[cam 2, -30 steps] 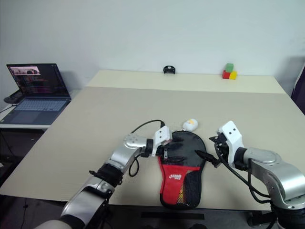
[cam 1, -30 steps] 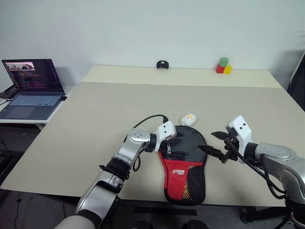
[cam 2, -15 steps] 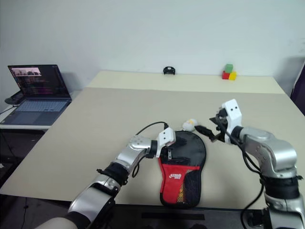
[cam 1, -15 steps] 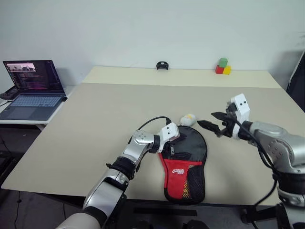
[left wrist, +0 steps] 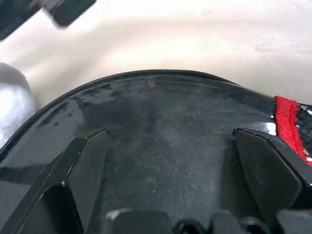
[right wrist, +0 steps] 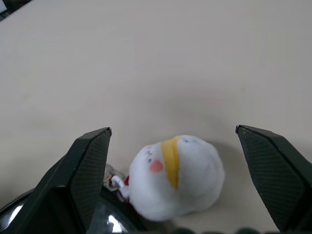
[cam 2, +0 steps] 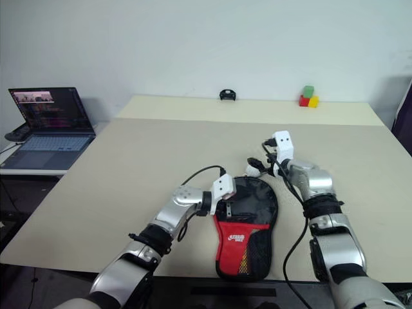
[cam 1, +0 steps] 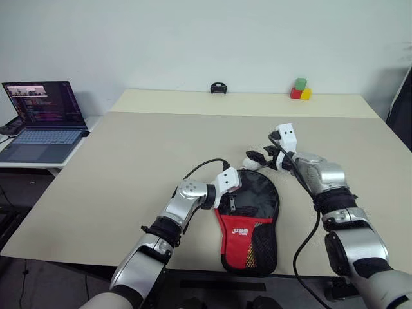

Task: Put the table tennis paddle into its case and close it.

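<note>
Right gripper swung in from 3 o'clock to plush charm at case top, jaws spread; left gripper spread over case.

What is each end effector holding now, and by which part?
Nothing is held. The left end effector is open over the black top of the case; the right end effector is open around the small white plush charm.
</note>
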### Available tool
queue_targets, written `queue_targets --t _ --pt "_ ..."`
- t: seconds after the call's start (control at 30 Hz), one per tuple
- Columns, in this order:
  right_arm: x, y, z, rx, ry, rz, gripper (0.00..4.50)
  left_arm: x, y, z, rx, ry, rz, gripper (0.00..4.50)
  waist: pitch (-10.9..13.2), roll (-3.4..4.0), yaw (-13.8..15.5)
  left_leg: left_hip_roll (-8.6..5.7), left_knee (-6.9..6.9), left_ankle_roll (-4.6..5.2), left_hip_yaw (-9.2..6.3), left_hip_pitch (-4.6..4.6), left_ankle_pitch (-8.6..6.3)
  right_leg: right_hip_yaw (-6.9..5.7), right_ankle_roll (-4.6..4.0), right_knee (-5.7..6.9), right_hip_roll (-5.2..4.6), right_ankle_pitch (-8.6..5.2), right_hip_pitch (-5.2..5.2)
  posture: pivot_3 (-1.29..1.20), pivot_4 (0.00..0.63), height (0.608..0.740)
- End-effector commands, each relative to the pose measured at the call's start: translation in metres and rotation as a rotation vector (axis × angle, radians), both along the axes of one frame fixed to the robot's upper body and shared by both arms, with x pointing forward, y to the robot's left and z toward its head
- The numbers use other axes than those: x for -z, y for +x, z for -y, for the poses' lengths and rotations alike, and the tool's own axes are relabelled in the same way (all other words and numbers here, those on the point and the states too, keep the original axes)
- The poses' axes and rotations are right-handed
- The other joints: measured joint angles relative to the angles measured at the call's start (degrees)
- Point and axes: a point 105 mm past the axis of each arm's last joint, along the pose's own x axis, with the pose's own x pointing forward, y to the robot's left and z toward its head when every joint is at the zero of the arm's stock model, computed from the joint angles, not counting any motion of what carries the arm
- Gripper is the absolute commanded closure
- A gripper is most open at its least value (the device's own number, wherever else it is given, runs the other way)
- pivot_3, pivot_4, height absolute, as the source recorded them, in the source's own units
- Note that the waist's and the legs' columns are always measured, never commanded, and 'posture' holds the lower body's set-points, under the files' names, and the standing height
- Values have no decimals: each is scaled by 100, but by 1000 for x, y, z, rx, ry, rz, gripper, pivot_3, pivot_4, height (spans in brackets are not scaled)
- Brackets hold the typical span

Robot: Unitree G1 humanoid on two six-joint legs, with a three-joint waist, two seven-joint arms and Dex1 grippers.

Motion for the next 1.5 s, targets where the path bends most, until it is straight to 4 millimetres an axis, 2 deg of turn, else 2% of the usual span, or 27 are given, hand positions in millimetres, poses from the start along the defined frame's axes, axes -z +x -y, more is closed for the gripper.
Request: queue_targets --t 0.03,0.2,0.53,0.63,0.83,0.9,0.97,1.13,1.5 --pt "-10 11 -6 18 -5 63 0 11 -6 0 6 34 -19 59 -1 1 -30 0 0 -1 1 1 0 1 0 1 0 0 0 0 150 740" --pt "12 15 -22 27 -38 24 0 12 -8 -3 -6 39 -19 59 -2 4 -69 3 -2 -4 3 8 2 7 -1 6 0 0 0 0 150 740" --pt "21 13 -30 15 -35 16 0 14 -10 -2 -9 44 -21 59 -5 8 -69 4 -2 -10 4 11 6 30 -1 9 0 1 -1 0 150 740" --pt "22 13 -29 20 -27 12 599 15 -10 -1 -6 46 -23 0 -5 9 -69 4 -2 -11 6 12 6 33 -2 10 0 1 -1 0 150 740" --pt "26 12 -28 22 -31 4 2630 20 -9 1 -8 58 -40 0 -6 10 -66 4 -2 -11 6 12 6 35 -2 11 0 1 0 0 150 740" --pt "26 12 -28 22 -31 3 3231 24 -9 3 -11 65 -52 0 -8 10 -59 3 -2 -11 7 12 6 34 -2 10 0 1 0 0 150 740" --pt "26 12 -28 24 -31 3 3616 29 -9 4 -11 75 -74 0 -11 11 -56 2 0 -11 7 13 6 34 -2 11 0 1 2 0 150 740" --pt "23 13 -25 29 -40 11 3826 45 -16 2 0 91 -138 0 -26 22 -56 1 -1 -11 8 20 6 35 -2 12 0 1 8 0 150 740" --pt "8 16 18 96 -94 45 3826 63 -26 0 16 98 -203 0 -43 31 -26 0 -1 -9 7 26 5 33 -2 10 -1 1 19 0 150 740"
